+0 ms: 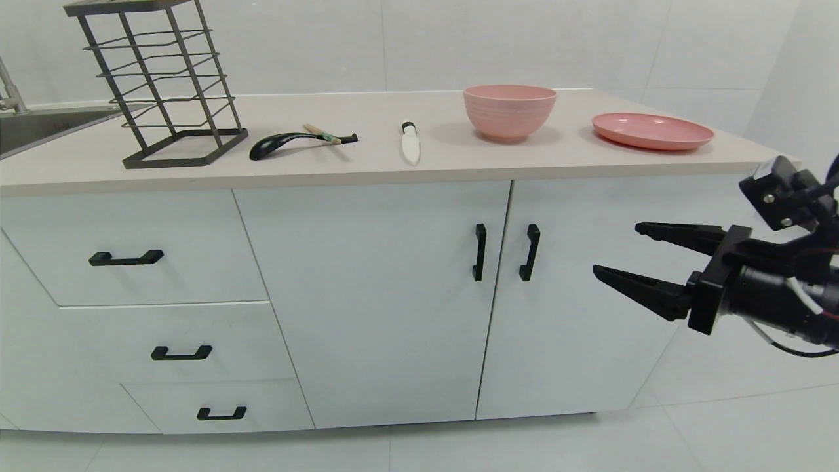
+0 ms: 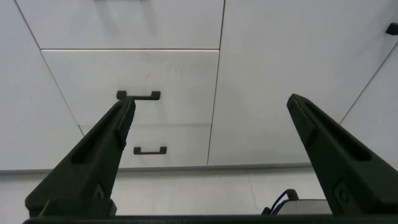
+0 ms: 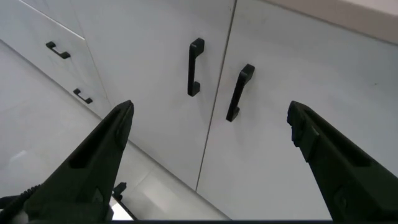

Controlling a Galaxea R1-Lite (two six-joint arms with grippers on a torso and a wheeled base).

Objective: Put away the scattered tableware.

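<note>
The left claw [image 2: 209,101] is spread wide and empty, facing white drawer fronts, with a black drawer handle [image 2: 138,94] just beside one finger. The tableware lies on the worktop [image 1: 65,167], all higher than the right claw [image 1: 616,249]. Farthest to its left stands a black wire rack [image 1: 164,85]. Then come a glossy black spoon [image 1: 269,145] lying flat, wooden chopsticks [image 1: 322,134] at its handle, a white knife [image 1: 410,143] with a black band, and an upright ribbed pink bowl [image 1: 510,111]. A shallow pink plate [image 1: 652,130] lies almost straight above. The right claw hangs open and empty below the worktop edge, pointing towards two black door handles [image 1: 505,252].
</note>
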